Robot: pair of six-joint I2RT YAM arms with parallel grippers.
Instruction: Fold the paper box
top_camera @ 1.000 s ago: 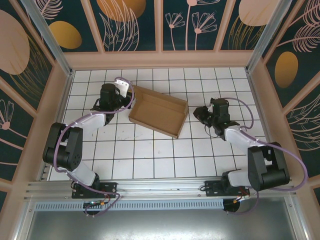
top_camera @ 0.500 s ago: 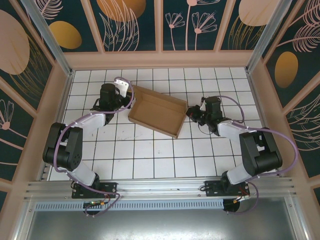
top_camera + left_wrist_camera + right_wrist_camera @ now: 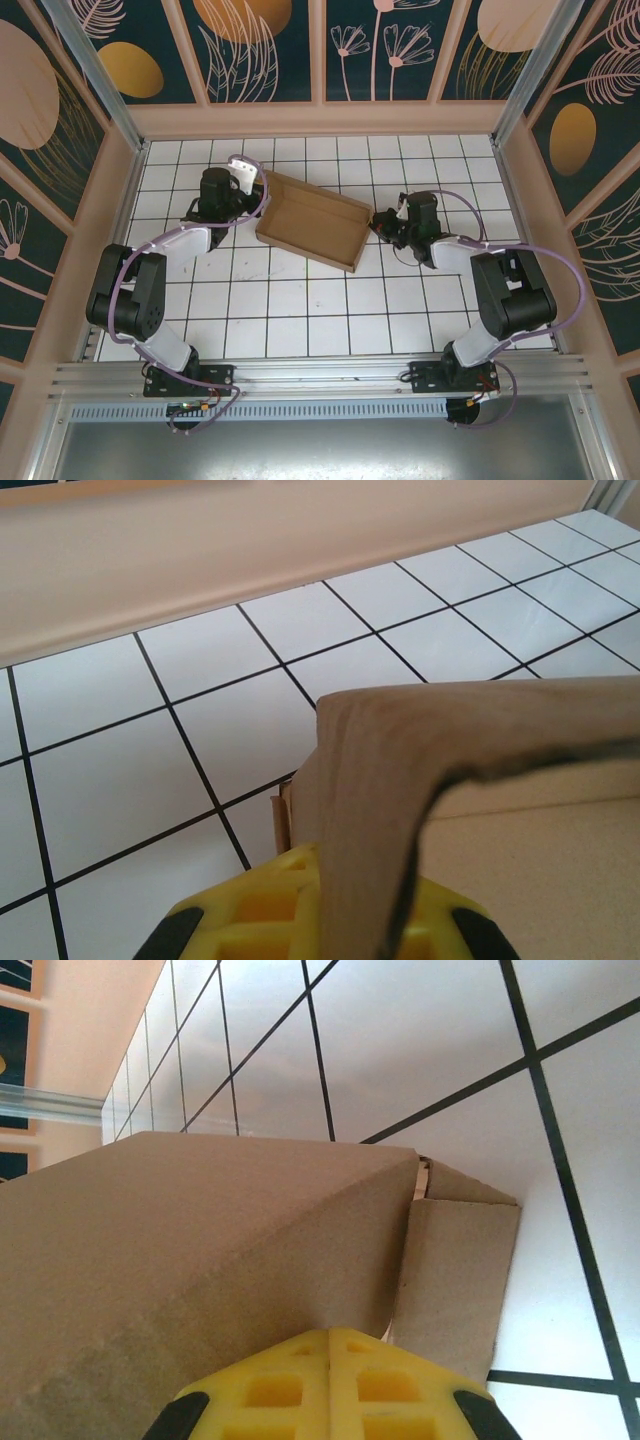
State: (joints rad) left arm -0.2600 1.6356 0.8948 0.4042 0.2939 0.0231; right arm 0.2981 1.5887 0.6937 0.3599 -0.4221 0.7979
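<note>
A white tiled surface [image 3: 300, 310] with black grid lines is enclosed by plain peach walls [image 3: 320, 118] topped with dark teal floral panels [image 3: 265, 50]. The plain brown corrugated cardboard box [image 3: 315, 228], folded into a shallow open tray, is seen near the middle of the surface, slightly towards 12 o'clock. Its open side is turned upward. Its long axis is laid from just past 9 o'clock to just past 3 o'clock.

The box is flanked by both arms. The left gripper [image 3: 255, 193] is set at the 10 o'clock corner and is closed on the side wall, which is seen bent over the yellow fingers in the left wrist view. The right gripper [image 3: 383, 222] is closed at the 3 o'clock corner, against the end wall. Whether cardboard is pinched there cannot be told.
</note>
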